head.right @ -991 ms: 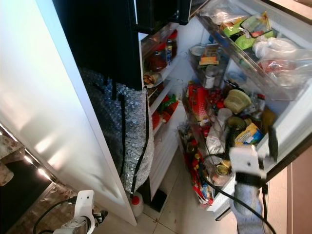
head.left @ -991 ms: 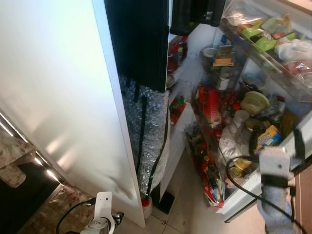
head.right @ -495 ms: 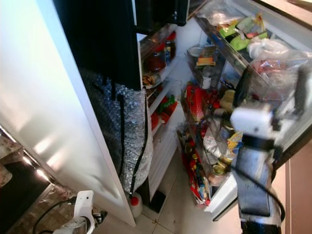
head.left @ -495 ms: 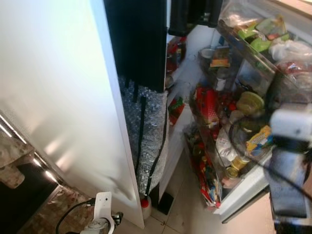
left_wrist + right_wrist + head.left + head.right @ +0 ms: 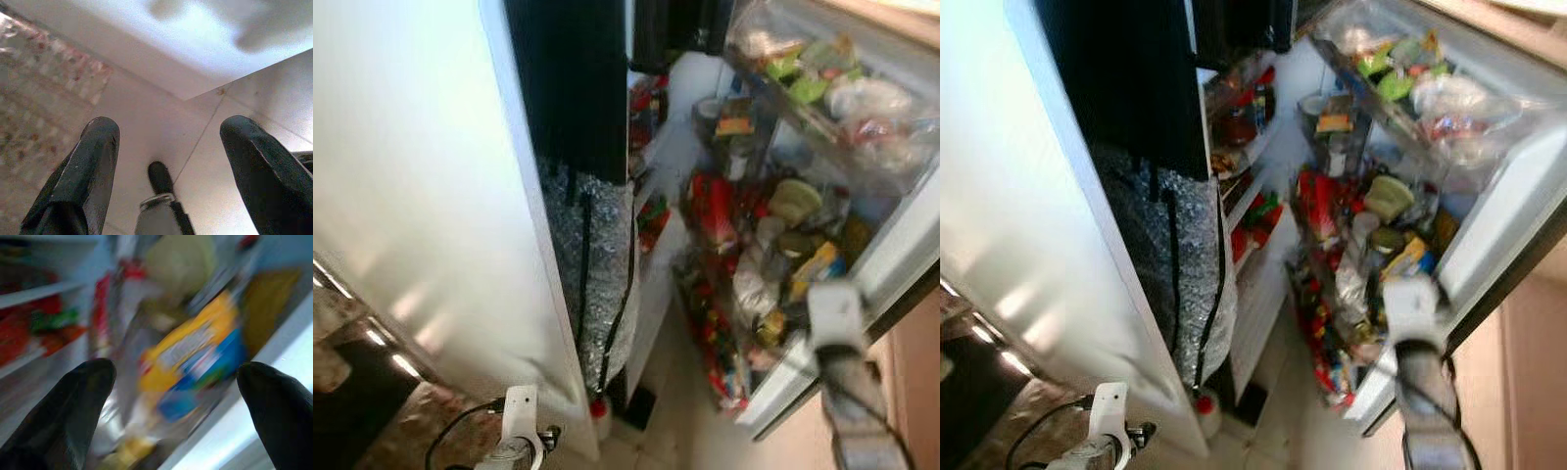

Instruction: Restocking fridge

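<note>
Nearest to us, our left end effector (image 5: 166, 161) hangs low over the tiled floor (image 5: 244, 127), its two black fingers (image 5: 88, 166) spread wide apart with nothing between them; in the head views its white wrist housing sits at the bottom edge, below the fridge's white side panel (image 5: 421, 176). Our right end effector (image 5: 176, 406) is held toward the open fridge door (image 5: 891, 255), fingers likewise parted and empty, pointing at a blurred yellow and blue packet (image 5: 195, 362) that sits in the door's middle rack; the same packet (image 5: 818, 262) appears in the head view just above our right wrist. The door racks are crowded: a round pale green tub (image 5: 795, 201) above the packet, red packages (image 5: 710, 211) further in toward the fridge body, and green bags (image 5: 798, 78) with clear plastic-wrapped items in the top rack. Low beside the door's inner edge, a sheet of bubble wrap (image 5: 597, 274) with black cables running down it covers the fridge's lower front. Farther back, the interior shelves (image 5: 1244, 196) hold jars and red and green packets, too blurred to name.
</note>
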Motion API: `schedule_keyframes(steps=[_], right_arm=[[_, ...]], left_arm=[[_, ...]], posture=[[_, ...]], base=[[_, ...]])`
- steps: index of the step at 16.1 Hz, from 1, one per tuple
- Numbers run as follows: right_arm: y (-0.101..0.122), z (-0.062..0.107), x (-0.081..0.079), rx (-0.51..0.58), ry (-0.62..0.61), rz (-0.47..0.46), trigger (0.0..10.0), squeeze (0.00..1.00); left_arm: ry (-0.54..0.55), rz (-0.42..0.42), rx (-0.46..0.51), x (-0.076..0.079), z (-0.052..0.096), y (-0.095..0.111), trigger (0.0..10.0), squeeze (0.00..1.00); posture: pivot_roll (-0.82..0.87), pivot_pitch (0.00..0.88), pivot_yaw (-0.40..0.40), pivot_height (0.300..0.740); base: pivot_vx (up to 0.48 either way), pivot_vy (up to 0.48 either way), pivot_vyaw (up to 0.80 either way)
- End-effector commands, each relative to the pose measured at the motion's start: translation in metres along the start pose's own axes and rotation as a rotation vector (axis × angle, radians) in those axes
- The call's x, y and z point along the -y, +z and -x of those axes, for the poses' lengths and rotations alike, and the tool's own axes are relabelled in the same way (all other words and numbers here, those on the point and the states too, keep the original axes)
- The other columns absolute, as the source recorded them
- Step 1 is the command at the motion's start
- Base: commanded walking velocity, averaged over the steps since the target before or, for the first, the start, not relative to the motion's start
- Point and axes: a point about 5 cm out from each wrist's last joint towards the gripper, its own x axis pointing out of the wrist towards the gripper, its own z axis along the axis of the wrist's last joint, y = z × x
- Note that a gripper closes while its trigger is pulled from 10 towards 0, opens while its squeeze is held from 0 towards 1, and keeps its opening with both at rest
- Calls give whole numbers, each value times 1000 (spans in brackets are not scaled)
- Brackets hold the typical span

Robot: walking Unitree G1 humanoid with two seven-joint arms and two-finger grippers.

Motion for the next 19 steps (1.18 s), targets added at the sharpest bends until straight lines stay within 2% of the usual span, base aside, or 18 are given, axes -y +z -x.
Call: schedule_keyframes(steps=[1,3,6,8,9,10,11,12,14,15,16,17,18,19], right_arm=[[14,-5,-4,85,68,-31,10000,0],[8,-3,-14,65,185,-42,10000,0],[-29,2,-27,-150,269,-74,10000,0],[-81,23,-42,-451,286,-156,10000,0],[-102,38,-48,-559,275,-194,10000,0],[-118,51,-52,-640,263,-220,10000,0],[-122,55,-52,-663,257,-227,10000,0],[-138,70,-52,-752,217,-227,10000,0],[-159,89,-33,-856,27,-190,10000,0],[-169,101,-17,-912,-88,-162,10000,0],[-173,106,-11,-931,-122,-156,10000,0],[-175,109,-1,-914,-151,-122,10000,0],[-175,109,1,-905,-164,-119,10000,0],[-173,108,13,-843,-234,-117,10000,0]], left_arm=[[9,-4,-3,-2,0,-1,10000,0],[7,-6,-3,-1,0,-1,10000,0],[3,-6,-3,-1,0,-1,10000,0],[1,-6,-5,0,0,-1,10000,0],[0,-8,-7,0,0,-1,10000,0],[0,-8,-8,0,0,-1,10000,0],[0,-8,-8,0,0,-1,10000,0],[0,-8,-9,0,0,-1,10000,0],[-1,-12,-9,0,0,-1,10000,0],[-1,-14,-9,0,0,-1,10000,0],[-2,-16,-9,0,0,-1,10000,0],[-5,-18,-8,0,0,-1,10000,0],[-4,-18,-8,0,0,-1,10000,0],[-5,-21,-8,0,0,0,10000,0]], posture=[[-283,23,46,740],[-282,24,44,740],[-283,24,40,740],[-284,26,40,740],[-286,26,38,740],[-283,26,36,740],[-283,26,36,740],[-283,26,36,740],[-285,29,40,740],[-288,29,41,740],[-290,29,42,740],[-290,27,42,740],[-290,27,42,740],[-294,25,43,740]], base=[[0,0,0],[0,0,0],[0,0,0],[0,0,0],[0,0,0],[0,0,0],[0,0,0],[0,0,0],[0,0,0],[0,0,0],[0,0,0],[0,0,0],[0,0,0],[0,0,0]])
